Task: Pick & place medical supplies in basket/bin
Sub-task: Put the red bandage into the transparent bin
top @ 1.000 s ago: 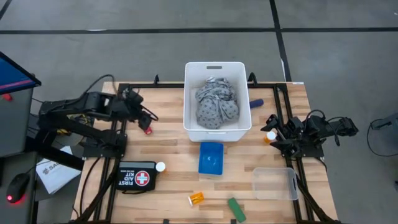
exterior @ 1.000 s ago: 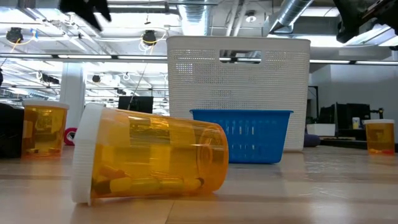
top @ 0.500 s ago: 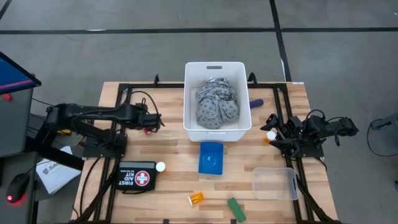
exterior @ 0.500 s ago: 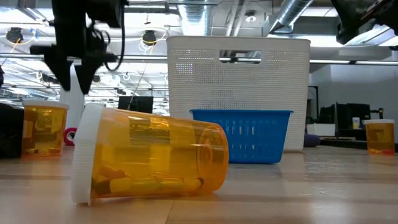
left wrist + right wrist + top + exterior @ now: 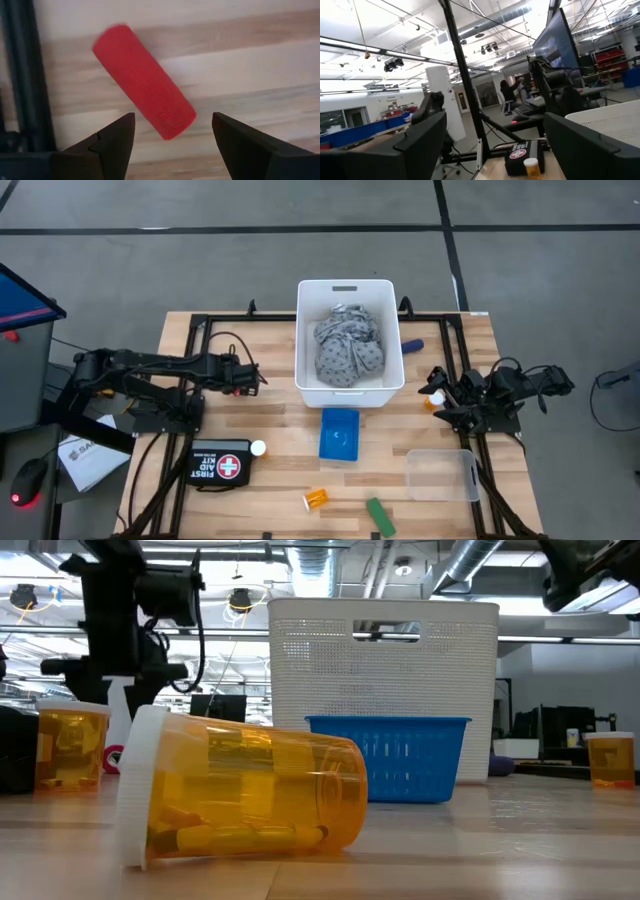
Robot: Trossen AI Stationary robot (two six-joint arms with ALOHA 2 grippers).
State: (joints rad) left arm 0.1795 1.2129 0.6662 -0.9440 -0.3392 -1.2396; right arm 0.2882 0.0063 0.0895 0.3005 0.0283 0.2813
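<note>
The white bin (image 5: 349, 370) already holds the grey cloth (image 5: 348, 348). Left of the bin, the left gripper (image 5: 172, 131) hangs spread and empty over the red roll (image 5: 144, 81). Next, I judge, it must drop astride the roll and close. The right gripper (image 5: 492, 137) waits, released, right of the bin.

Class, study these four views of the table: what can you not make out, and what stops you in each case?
- Red roll: hidden by the left gripper in the high view.
- Bin: the cloth covers its floor; anything beneath is hidden.
- Blue piece: partly behind the bin's rim in the high view.
- First aid kit: text too small in the right wrist view.
</note>
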